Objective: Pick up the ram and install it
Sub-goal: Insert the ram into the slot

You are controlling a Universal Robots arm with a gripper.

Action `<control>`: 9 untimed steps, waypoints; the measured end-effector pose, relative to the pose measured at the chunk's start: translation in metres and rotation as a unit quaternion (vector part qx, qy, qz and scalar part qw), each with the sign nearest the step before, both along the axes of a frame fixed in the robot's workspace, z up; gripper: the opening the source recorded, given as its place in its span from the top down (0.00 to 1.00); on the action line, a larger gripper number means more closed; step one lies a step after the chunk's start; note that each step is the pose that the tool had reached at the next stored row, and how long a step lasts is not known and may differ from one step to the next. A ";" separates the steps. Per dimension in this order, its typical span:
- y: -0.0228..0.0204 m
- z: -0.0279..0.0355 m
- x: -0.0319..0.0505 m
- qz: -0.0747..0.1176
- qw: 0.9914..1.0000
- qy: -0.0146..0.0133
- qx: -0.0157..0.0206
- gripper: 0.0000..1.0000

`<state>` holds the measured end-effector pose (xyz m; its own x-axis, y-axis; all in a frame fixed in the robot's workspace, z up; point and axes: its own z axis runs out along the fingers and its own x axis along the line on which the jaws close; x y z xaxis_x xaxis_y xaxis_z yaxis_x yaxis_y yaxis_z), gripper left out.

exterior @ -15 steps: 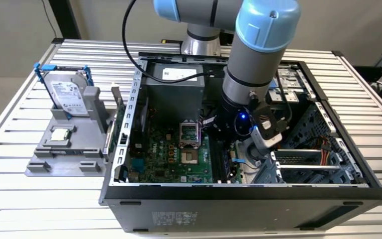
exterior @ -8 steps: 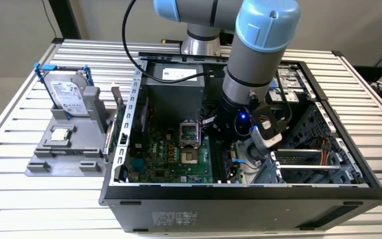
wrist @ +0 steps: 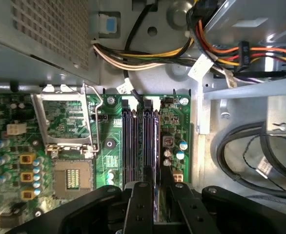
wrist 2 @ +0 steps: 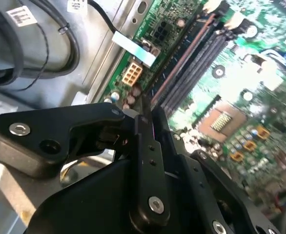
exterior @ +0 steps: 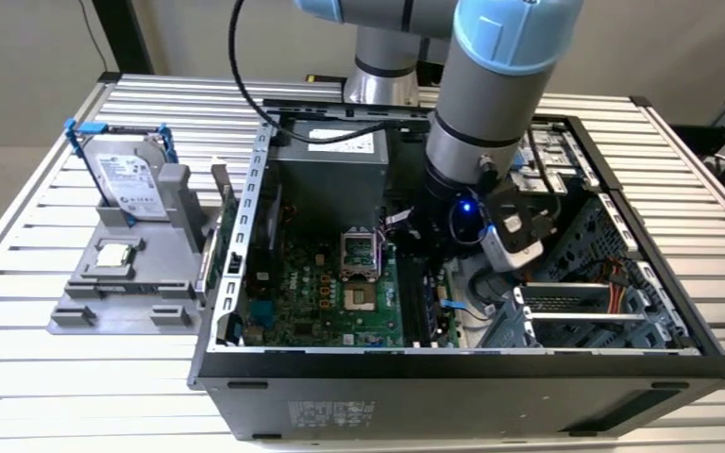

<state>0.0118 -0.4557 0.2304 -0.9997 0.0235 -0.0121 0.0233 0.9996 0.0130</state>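
First wrist view shows the ram [wrist: 158, 183] as a thin stick pinched between the closed gripper [wrist: 157, 192] jaws at bottom centre, its end over the memory slots [wrist: 140, 141]. Exterior view places the gripper [exterior: 445, 255] inside the open computer case [exterior: 463, 363], mid-frame, above the green motherboard [exterior: 325, 293].

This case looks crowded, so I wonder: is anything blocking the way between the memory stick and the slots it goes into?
Nothing visible does. The tool holds the ram edge-on just over the black slots, which lie bare. The cables bunch past the slots' far end, off the board.
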 end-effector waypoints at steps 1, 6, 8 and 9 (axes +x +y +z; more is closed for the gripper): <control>0.0000 0.0047 0.0000 0.000 1.000 0.000 0.000 0.00; 0.0000 0.0274 0.0000 0.000 1.000 0.000 0.000 0.00; 0.0000 0.0347 0.0001 0.000 1.000 0.000 0.000 0.00; 0.0000 0.0359 0.0000 0.000 1.000 0.000 0.000 0.00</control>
